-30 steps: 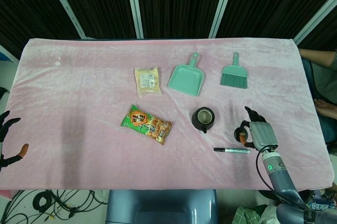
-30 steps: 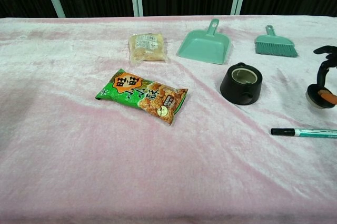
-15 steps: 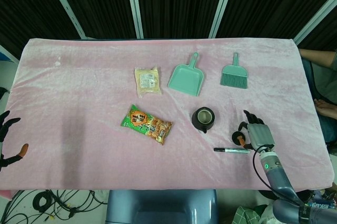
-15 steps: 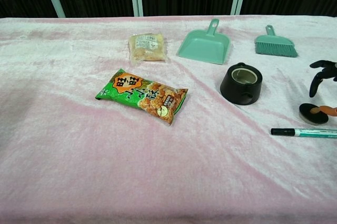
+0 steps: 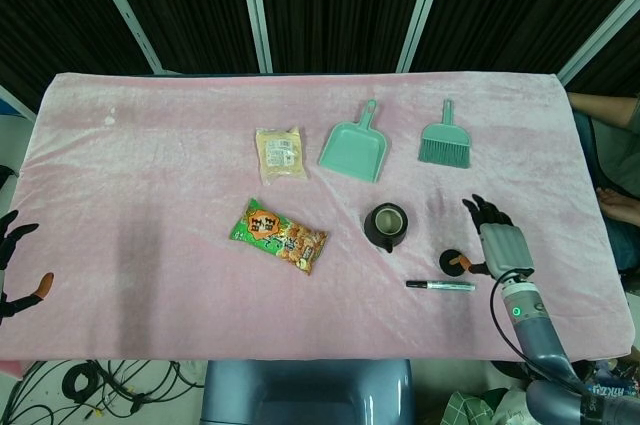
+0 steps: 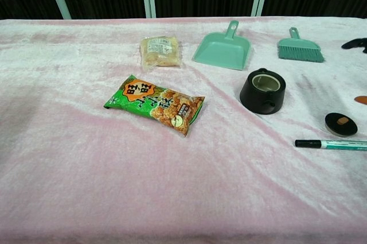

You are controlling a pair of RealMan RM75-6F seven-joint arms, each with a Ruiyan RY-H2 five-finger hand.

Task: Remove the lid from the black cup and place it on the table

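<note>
The black cup (image 5: 386, 226) stands uncovered on the pink cloth, its pale inside showing; the chest view has the cup (image 6: 262, 91) at centre right. Its black lid (image 5: 455, 263) with an orange knob lies flat on the cloth to the cup's right, just above a marker. The lid (image 6: 340, 123) lies alone in the chest view. My right hand (image 5: 497, 243) hovers just right of the lid with fingers spread, holding nothing; only its fingertips (image 6: 355, 43) show at the chest view's right edge. My left hand (image 5: 14, 263) hangs off the table's left edge, fingers apart and empty.
A black-capped marker (image 5: 440, 285) lies just in front of the lid. A green dustpan (image 5: 352, 148) and brush (image 5: 444, 140) sit behind the cup. A green snack bag (image 5: 279, 235) and a pale food packet (image 5: 280, 153) lie to the left.
My right hand set the lid down on the cloth, let go and drew up and to the right. The lid now lies free. The left hand has not moved.
</note>
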